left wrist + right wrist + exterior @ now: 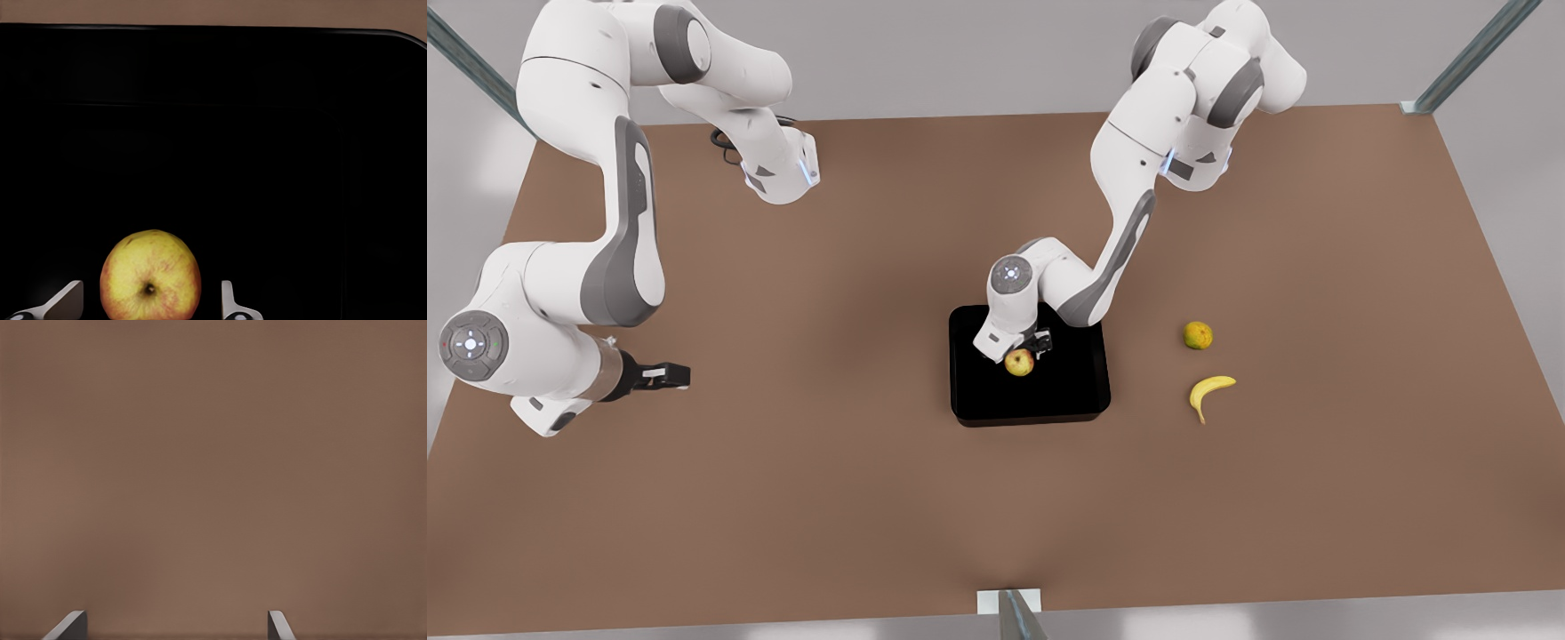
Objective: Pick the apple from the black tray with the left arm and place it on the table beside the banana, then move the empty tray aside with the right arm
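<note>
The apple (1019, 362), yellow-green with a red blush, lies in the black tray (1067, 400) near its middle. My left gripper (1023, 352), on the arm at the front view's right, is down over it. In the left wrist view the apple (151, 277) sits between the two fingers of the left gripper (150, 303), which is open, with a small gap on each side, and the tray (267, 133) spreads dark behind it. The banana (1209, 391) lies on the table (827, 489) to the tray's right. My right gripper (676, 375) waits open at the front view's left.
A round yellow-green citrus fruit (1198, 335) lies just behind the banana. Bare brown tabletop (213, 453) is under the right gripper (175, 625). Metal frame posts stand at the table's corners, and a bracket (1009, 601) sits at the middle of the near edge.
</note>
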Controlling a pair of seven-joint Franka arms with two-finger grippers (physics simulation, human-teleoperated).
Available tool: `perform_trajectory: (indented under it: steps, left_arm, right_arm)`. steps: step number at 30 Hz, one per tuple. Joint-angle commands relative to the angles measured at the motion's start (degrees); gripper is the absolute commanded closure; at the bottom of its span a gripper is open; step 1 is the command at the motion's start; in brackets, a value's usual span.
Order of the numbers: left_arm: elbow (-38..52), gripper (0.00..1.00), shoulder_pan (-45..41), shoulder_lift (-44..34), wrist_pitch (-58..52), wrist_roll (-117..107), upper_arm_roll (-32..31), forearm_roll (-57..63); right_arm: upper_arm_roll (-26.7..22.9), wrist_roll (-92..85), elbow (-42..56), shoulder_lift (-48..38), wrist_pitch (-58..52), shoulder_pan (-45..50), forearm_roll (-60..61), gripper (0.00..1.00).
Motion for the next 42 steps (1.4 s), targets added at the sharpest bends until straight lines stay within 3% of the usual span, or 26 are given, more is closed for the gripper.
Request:
perform_trajectory:
  steps: [1, 14, 15, 16, 21, 27, 30, 31, 33, 35, 38, 41, 42]
  left_arm:
    - [-0.63, 0.00, 0.08, 0.16, 2.20, -3.58, 0.02, 0.67]
    - [-1.78, 0.00, -0.36, 2.27, 5.81, -6.04, 0.10, 1.55]
    - [-1.86, 0.06, -0.44, 2.27, 5.72, -6.40, 0.10, 1.55]
    - [-1.86, 0.25, -0.44, 2.27, 5.63, -6.48, 0.10, 1.55]
    - [-1.86, 0.29, -0.36, 2.09, 5.01, -6.13, 0.10, 2.25]
    - [-1.60, 0.29, 3.33, -8.80, -16.25, 10.20, -0.07, 0.15]
    - [-1.69, 0.29, 15.63, -14.08, -24.34, 34.63, 0.02, -2.67]
    - [-1.60, 0.29, 19.77, -14.16, -24.34, 41.58, 0.02, -3.11]
    - [-1.78, 0.29, 24.78, -13.11, -22.41, 49.76, 0.19, -3.37]
    - [-1.69, 0.29, 28.03, -9.34, -17.40, 53.46, 0.19, -3.11]
    - [-1.69, 0.29, 28.74, -4.06, -11.07, 53.37, 0.19, -3.02]
    - [-1.86, 0.28, 28.74, -3.44, -10.63, 53.28, 0.19, -3.02]
    - [-1.86, 0.02, 28.74, -3.44, -10.63, 53.28, 0.19, -3.02]
  right_arm:
    - [-0.01, -0.14, 0.03, -0.07, -0.03, 0.00, 0.03, 0.00]
    - [-0.01, -0.14, 0.03, 0.02, -0.03, 0.00, 0.03, 0.00]
    - [-0.01, -0.14, 0.03, 0.02, -0.03, 0.00, 0.03, 0.00]
    - [-0.01, -0.23, 0.03, 0.02, -0.03, 0.00, 0.03, 0.00]
    - [-0.01, -0.14, 0.03, 0.02, -0.03, 0.00, 0.03, 0.00]
    - [-0.01, -0.23, 0.03, 0.02, -0.03, 0.00, -0.06, 0.00]
    - [0.34, 2.32, 0.12, -2.00, -1.87, 3.16, 0.55, 0.00]
    - [1.92, 11.35, 0.20, -3.32, -5.56, 7.55, 0.38, 0.00]
    - [14.31, 30.26, 5.92, -3.67, -10.31, 8.44, 0.11, 0.00]
    - [20.82, 38.27, 5.83, -3.15, -10.31, 10.36, -0.50, 0.00]
    - [21.79, 56.99, 6.18, 2.04, -5.13, 14.33, 2.31, 0.00]
    - [21.70, 69.46, 4.25, 9.33, 7.26, 14.59, 5.56, 0.00]
    - [21.79, 76.23, 4.95, 11.97, 8.76, 14.59, 5.30, 0.00]
